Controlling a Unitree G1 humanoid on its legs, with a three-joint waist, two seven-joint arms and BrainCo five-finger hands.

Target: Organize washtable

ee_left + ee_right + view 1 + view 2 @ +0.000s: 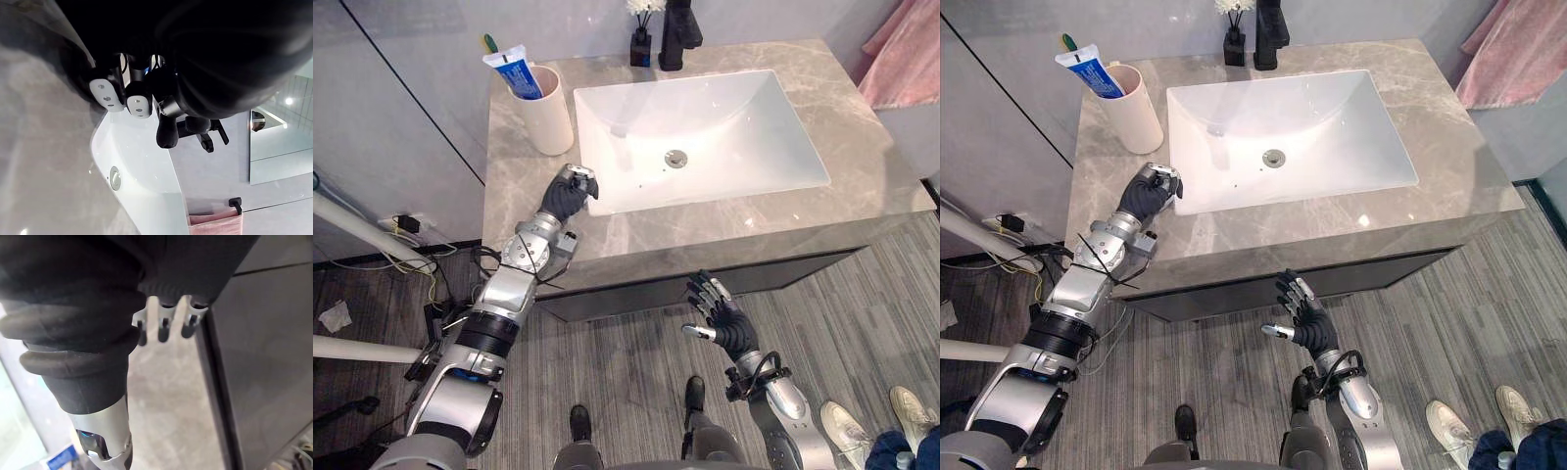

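The left hand (570, 192) is at the front left corner of the white sink (759, 103), over the grey stone counter (862, 147). Its fingers (106, 94) are curled tightly in toward the palm, with the thumb folded close beside them. In its wrist view nothing shows between them, though the inside of the fist is dark, so a very small item could be missed. From the head views I cannot tell whether the knuckles press on the counter or hang just above it.

The right hand (728, 323) is low, in front of the counter's dark front panel and above the wooden floor (607, 362). Its fingers (164, 330) are straight and spread apart, thumb out to the side, holding and touching nothing.

A beige cup (548, 127) stands upright at the back left of the counter, beyond the left hand and apart from its curled fingers. A blue and white toothpaste tube (517, 76) leans in the cup, with a green-tipped toothbrush (490, 43) behind it. A black faucet (677, 34) rises behind the sink, and a small black vase with white flowers (642, 39) stands just beside it. A pink towel (901, 54) hangs at the far right.
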